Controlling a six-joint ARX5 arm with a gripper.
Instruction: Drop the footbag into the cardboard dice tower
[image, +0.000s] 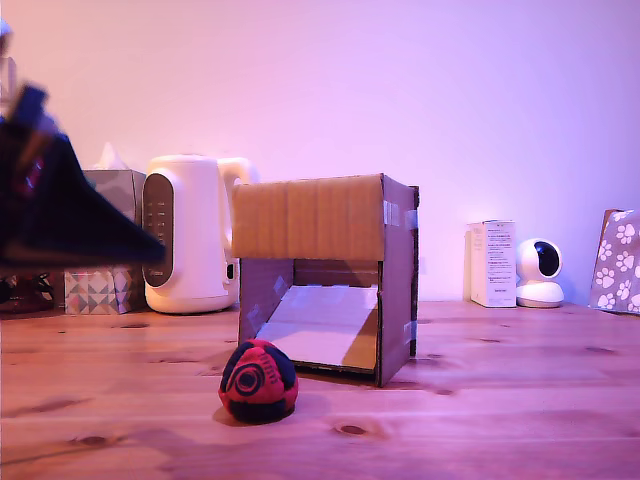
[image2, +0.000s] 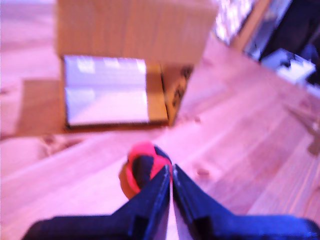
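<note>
Footbag (image: 258, 380): lying on the wooden tabletop (image: 500, 400), just in front of the tower's lower opening.
Cardboard dice tower (image: 325, 275): standing upright, pale ramp showing inside.
Pincer (image2: 171, 187): hanging above the tabletop, fingers pressing together, gripping nothing.
Kettle (image: 190, 235): sitting behind.

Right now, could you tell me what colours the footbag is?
Red and dark navy panels, with a circular emblem facing the camera; the footbag shows best in the exterior view.

The claw (image2: 171, 186), fingers together, points at the footbag (image2: 142, 167).
</note>
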